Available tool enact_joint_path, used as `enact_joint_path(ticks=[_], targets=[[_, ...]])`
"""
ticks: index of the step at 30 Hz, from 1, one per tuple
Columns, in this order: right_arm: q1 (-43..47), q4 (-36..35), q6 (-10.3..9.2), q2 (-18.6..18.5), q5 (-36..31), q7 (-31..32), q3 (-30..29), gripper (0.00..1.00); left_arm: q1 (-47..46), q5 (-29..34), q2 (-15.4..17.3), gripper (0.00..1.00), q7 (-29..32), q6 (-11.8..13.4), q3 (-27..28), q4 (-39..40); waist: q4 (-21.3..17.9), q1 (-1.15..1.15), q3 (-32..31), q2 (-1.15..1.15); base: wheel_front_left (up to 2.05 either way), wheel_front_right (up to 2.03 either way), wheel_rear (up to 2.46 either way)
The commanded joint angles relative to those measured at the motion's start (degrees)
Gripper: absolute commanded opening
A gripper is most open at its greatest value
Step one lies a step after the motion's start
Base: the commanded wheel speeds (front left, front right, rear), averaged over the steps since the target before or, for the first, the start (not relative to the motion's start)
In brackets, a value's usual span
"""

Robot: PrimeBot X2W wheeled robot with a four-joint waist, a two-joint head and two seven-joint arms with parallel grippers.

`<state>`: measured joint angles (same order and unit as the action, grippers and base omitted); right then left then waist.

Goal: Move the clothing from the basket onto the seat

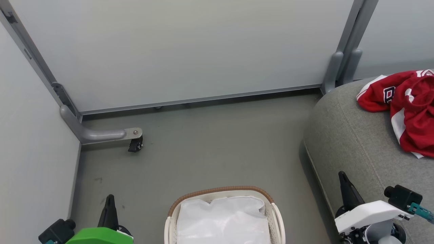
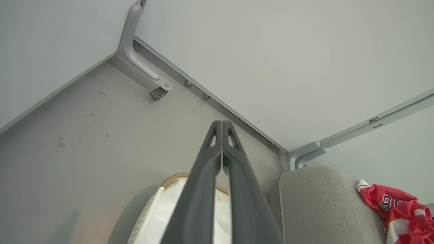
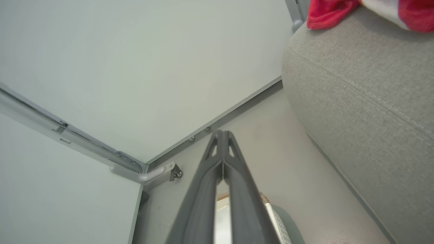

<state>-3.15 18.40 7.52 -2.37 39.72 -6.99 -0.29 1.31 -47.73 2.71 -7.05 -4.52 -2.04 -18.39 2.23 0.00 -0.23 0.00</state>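
Red clothing (image 1: 408, 108) with white stripes and dark letters lies crumpled on the grey seat (image 1: 352, 142) at the right; it also shows as clothing (image 2: 396, 211) and clothing (image 3: 332, 12) in the wrist views, on the seat (image 2: 315, 206) and seat (image 3: 366, 91). The white basket (image 1: 276, 217) with a brown rim stands on the floor at bottom centre, showing its white liner inside. My left gripper (image 1: 109, 198) is shut and empty at the lower left, beside the basket. My right gripper (image 1: 342, 176) is shut and empty at the seat's front edge.
Pale partition panels (image 1: 190, 47) wall in the grey floor (image 1: 210, 149) behind and on the left. A grey support foot with a black caster (image 1: 135, 145) juts out from the left corner. Another grey post (image 1: 342, 64) stands behind the seat.
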Motion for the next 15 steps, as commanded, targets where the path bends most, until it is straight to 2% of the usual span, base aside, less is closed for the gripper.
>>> enact_joint_path(ticks=[1,15], targets=[[-1.6,-1.1,-0.02,-0.3,2.1,0.4,-0.4,0.00,-2.1,-1.9,0.1,0.00,0.5,-0.3,0.5,1.1,0.0,0.00,0.0,0.00,0.00,0.00,0.00],[-2.0,-1.8,-0.02,-0.4,12.8,3.2,-1.7,0.00,-3.3,-11.0,0.2,0.00,3.3,-0.9,2.2,1.8,-0.4,0.00,0.1,0.00,0.00,0.00,0.00]])
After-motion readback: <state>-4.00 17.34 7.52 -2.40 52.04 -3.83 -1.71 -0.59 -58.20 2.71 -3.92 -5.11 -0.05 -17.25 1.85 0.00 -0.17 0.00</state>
